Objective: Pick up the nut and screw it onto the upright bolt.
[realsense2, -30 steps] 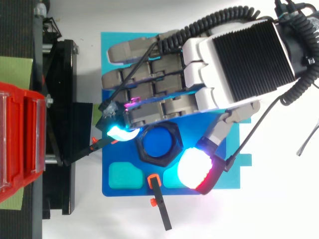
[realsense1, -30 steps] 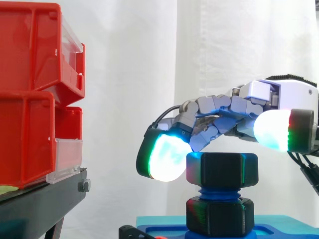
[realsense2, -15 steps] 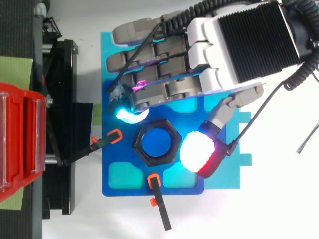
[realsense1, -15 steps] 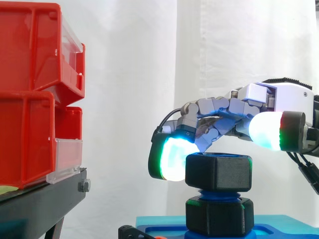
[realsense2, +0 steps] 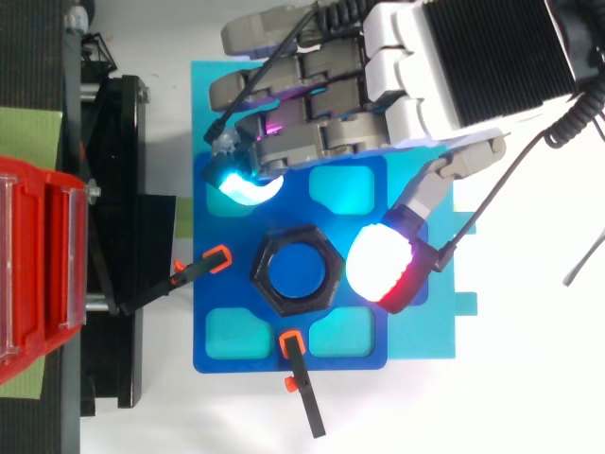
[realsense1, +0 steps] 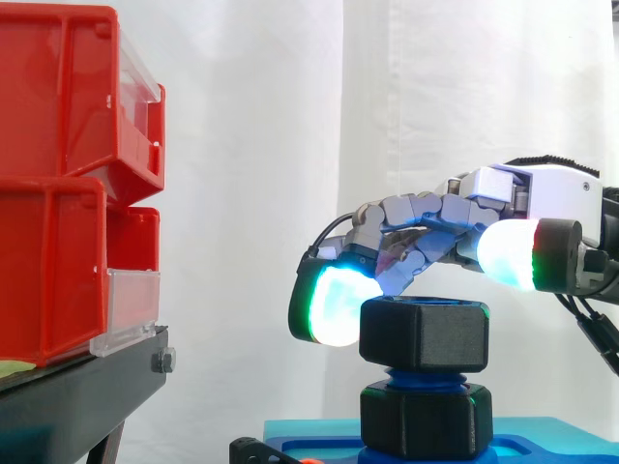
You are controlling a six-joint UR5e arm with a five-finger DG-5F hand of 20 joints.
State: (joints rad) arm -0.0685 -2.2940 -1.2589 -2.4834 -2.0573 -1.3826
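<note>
Bins: stacked red plastic bins [realsense1: 58, 184] on the black stand [realsense1: 77, 387] at the left; unmoved; no part in this step
Plate: blue fixture plate [realsense2: 416, 333] with paler recesses, flat on the white worktop [realsense2: 529, 397]; lying as it did a second ago
Hand: robot hand [realsense2: 473, 57] has slid sideways off the nut, at much the same height; fingers and thumb apart, loosely bent, clasping nothing; cyan fingertip [realsense2: 244, 189] now well off the nut; white-and-red thumb pad [realsense2: 381, 267] just beside it
Nut: black hexagonal plastic nut [realsense1: 424, 333] sits level on the bolt, fully uncovered from above; it seems turned a little since a second ago
Bolt: upright blue threaded bolt [realsense2: 302, 272]; some thread shows between the nut and the black hexagonal base [realsense1: 421, 418]
Meaning: probably a release between twists; the nut is started but not run down; a fresh grasp looks due
</note>
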